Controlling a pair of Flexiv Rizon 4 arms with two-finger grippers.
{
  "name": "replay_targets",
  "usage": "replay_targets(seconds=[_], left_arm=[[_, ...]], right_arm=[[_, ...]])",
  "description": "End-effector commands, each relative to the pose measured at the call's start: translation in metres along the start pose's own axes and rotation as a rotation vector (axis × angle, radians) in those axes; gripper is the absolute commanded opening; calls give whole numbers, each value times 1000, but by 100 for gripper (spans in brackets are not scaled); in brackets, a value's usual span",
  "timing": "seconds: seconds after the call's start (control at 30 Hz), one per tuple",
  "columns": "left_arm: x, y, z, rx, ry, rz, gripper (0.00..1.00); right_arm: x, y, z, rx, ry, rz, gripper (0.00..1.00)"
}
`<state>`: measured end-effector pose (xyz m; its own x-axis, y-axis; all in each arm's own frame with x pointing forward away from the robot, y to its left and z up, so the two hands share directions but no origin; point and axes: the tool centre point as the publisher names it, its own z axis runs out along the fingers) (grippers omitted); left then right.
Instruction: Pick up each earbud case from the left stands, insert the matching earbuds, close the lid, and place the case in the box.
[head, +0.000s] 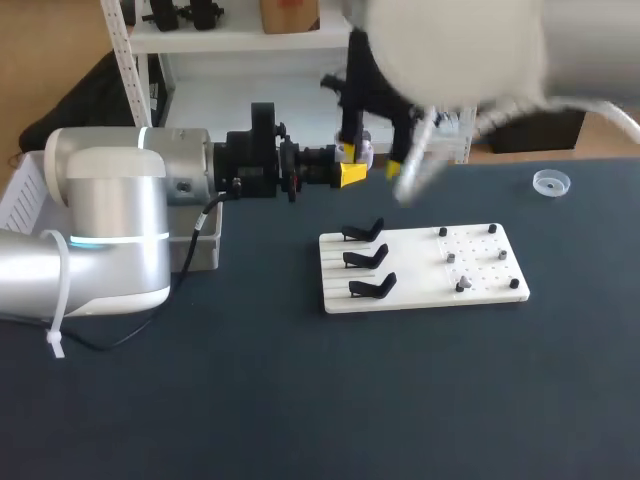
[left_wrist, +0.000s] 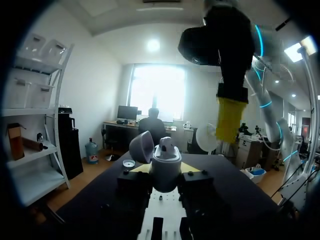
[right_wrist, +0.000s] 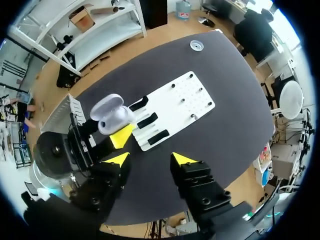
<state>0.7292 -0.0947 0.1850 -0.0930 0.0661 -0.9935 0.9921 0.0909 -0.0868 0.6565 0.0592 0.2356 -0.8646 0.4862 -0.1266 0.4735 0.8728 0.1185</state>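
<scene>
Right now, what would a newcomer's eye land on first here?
The open case, lid up, is clamped in the left gripper above the table. The right gripper hangs open close above it. Below them lies the white board with three bare black stands.
</scene>
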Motion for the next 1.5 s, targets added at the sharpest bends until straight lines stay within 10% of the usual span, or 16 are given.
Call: replay_targets(seconds=[0.03,0.43,0.97,1.5], left_arm=[[0,-2,0,-6,-2,1,0],[0,-2,0,-6,-2,1,0],[0,-2,0,-6,-2,1,0],[0,-2,0,-6,-2,1,0]], right_arm=[[18,-64,1,-287,-179,8,100],[18,-64,1,-287,-179,8,100],[0,-145,98,-301,-82,-77,100],[-13,-135,165,-324,-132,-177,100]])
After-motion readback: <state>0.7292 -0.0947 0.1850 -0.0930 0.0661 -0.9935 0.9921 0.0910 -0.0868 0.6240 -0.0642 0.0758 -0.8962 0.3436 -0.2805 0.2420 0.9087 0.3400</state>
